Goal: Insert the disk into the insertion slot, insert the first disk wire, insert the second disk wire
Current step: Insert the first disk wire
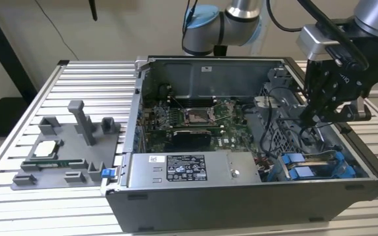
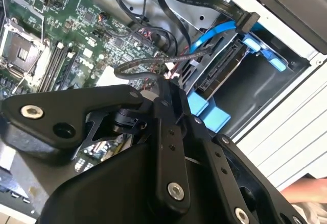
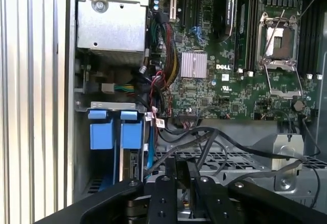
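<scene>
The open computer case (image 1: 136, 123) lies on a slatted table. In its corner on the exterior view's right is the insertion slot (image 1: 310, 167) with bright blue rails (image 3: 101, 130). The disk (image 2: 218, 77) sits inside it, with its dark connector end showing between blue carrier tabs (image 2: 210, 113). A blue wire (image 2: 217, 36) runs down to that end. A flat black wire with a loose connector (image 2: 247, 20) hangs just above it. My gripper (image 1: 312, 118) hovers over the metal cage beside the slot, among black wires (image 3: 225, 140). Its dark linkages show in both wrist views (image 2: 161, 89) (image 3: 180, 175).
The green motherboard with its square socket (image 1: 196, 115) covers the case floor. A silver box with a white label (image 1: 189, 169) lies along the front wall. A grey fixture (image 1: 64, 147) holding small parts stands on the table (image 1: 18, 162) at the exterior view's left.
</scene>
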Motion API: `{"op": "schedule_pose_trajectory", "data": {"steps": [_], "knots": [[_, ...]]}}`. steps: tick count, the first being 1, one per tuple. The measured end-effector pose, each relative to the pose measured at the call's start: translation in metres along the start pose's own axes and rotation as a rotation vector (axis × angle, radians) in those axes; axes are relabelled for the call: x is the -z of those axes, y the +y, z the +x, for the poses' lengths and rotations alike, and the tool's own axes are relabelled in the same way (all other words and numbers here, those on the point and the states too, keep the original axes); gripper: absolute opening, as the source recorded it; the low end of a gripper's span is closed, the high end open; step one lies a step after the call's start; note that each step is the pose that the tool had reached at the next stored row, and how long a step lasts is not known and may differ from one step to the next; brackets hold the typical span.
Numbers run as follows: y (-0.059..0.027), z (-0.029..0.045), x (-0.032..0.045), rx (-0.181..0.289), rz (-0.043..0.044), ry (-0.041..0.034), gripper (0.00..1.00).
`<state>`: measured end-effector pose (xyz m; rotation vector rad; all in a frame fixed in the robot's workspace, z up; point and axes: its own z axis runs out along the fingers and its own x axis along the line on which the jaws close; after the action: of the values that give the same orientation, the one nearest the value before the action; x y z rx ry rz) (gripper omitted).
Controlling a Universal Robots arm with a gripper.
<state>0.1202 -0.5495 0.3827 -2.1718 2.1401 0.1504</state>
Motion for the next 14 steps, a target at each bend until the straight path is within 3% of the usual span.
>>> {"op": "schedule_pose_trajectory", "data": {"steps": [14], "knots": [[-0.0132,0.0224,-0.0046,-0.002,-0.0051,-0.0001,0.00]]}}
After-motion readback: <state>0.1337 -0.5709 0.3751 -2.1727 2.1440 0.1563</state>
